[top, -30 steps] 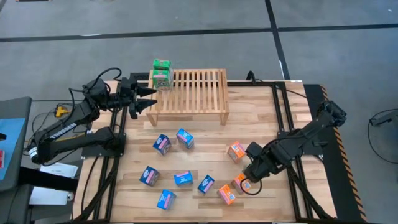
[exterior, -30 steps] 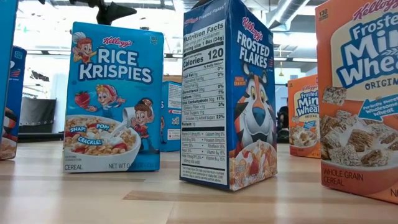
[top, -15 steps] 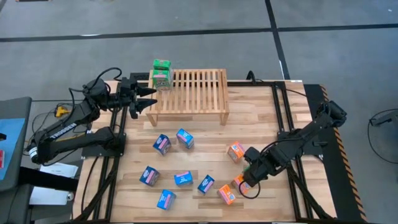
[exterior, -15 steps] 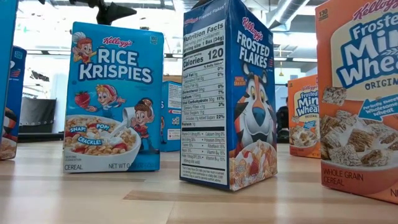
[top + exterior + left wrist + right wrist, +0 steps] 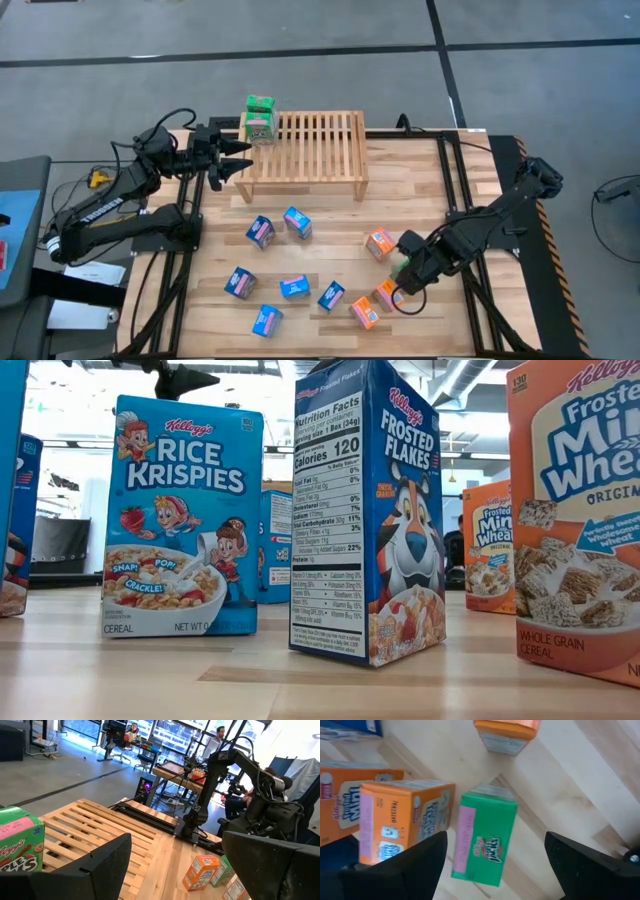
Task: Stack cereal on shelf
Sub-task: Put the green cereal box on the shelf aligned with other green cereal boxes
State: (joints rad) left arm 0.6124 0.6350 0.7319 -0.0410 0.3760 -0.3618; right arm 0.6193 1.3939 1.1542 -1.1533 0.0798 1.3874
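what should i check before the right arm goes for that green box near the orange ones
1. Right gripper open: ok, both fingers stand wide apart in the right wrist view.
2. Green box between the fingers: ok, it sits centred between them, not yet gripped.
3. Clearance from the orange box: not ok, it stands right beside the green box and one finger could catch it.
4. Shelf has free space: ok, most of the slatted top is bare; two green boxes sit at its left end.
5. Left gripper out of the way: ok, it hangs open at the shelf's left end, far from the pick.
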